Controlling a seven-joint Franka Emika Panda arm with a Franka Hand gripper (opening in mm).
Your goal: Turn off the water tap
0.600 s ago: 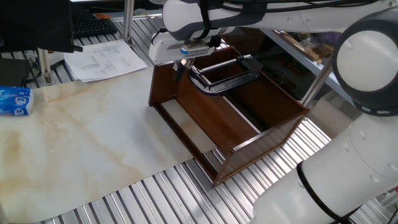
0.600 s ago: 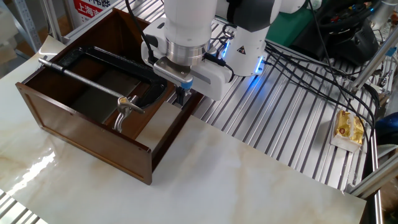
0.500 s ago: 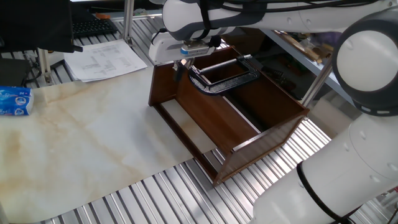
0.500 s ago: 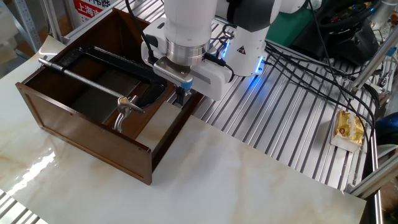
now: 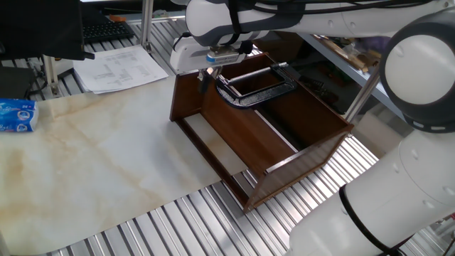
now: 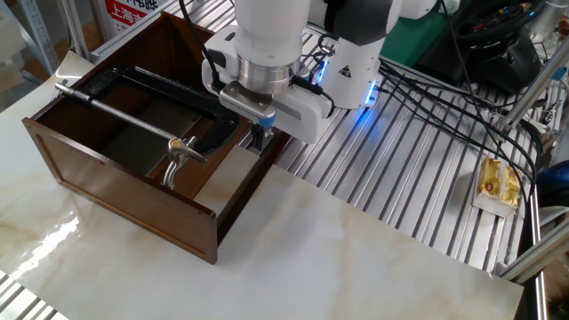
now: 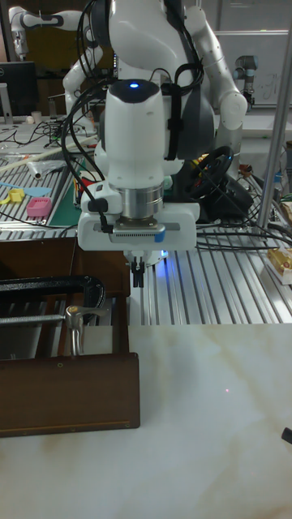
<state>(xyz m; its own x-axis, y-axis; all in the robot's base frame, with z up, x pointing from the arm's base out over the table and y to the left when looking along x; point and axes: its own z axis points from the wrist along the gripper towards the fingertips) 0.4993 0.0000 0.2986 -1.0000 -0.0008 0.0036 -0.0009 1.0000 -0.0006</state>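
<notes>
The water tap is a small chrome piece clamped in the jaw of a black C-clamp that lies across a brown wooden box. The tall fixed view shows the tap at the box's right end, under the clamp's jaw. My gripper hangs just outside the box's right wall, over the metal slats, right of the tap and apart from it. Its dark fingers are together with nothing between them. In one fixed view the gripper sits at the box's far corner.
A marble-patterned tabletop lies in front of the box. Papers and a blue packet rest at its far side. Black cables and a yellow packet lie on the slatted surface to the right.
</notes>
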